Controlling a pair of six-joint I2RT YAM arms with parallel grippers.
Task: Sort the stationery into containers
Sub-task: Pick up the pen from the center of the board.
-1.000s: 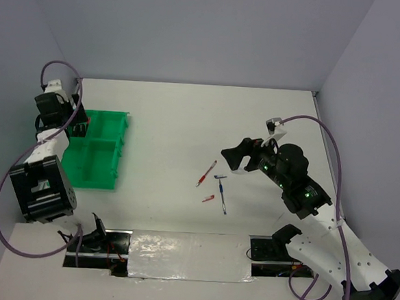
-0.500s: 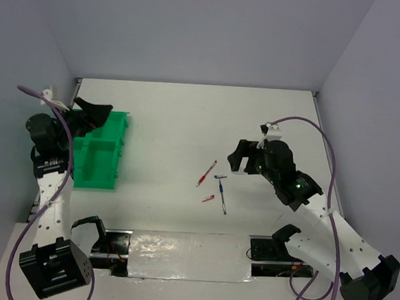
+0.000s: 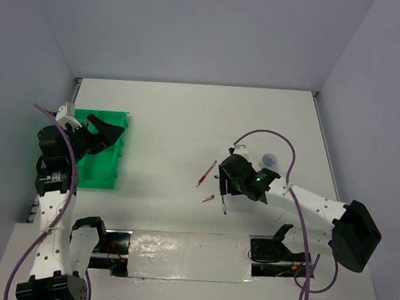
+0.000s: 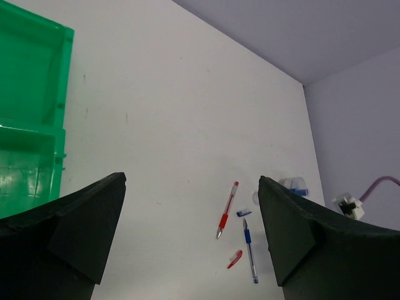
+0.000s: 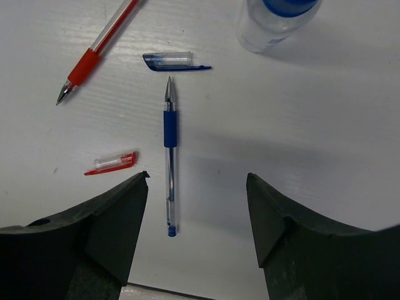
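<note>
The green tray [image 3: 101, 162] lies at the table's left; its right compartments show in the left wrist view [image 4: 28, 94]. My left gripper [image 3: 109, 132] hangs open and empty above the tray's far right part [image 4: 191, 180]. At mid-table lie a red pen [image 3: 206, 173] [image 5: 100, 50], a blue pen [image 3: 223, 207] [image 5: 170, 156], a loose red cap [image 3: 208, 198] [image 5: 111, 164] and a loose blue cap [image 5: 176, 60]. My right gripper [image 3: 227, 181] [image 5: 197, 178] is open just above the blue pen, which lies near its left finger. A blue-capped clear bottle [image 3: 271, 158] [image 5: 278, 19] lies to the right. No highlighters or roll show.
Grey walls close the table at the back and both sides. A shiny strip [image 3: 186, 255] runs along the near edge between the arm bases. The right arm's purple cable [image 3: 270, 134] loops over the table beside the bottle.
My left gripper has lifted from the tray's far left corner and swung right, over the tray. My right gripper has moved down, onto the blue pen's spot, uncovering the bottle.
</note>
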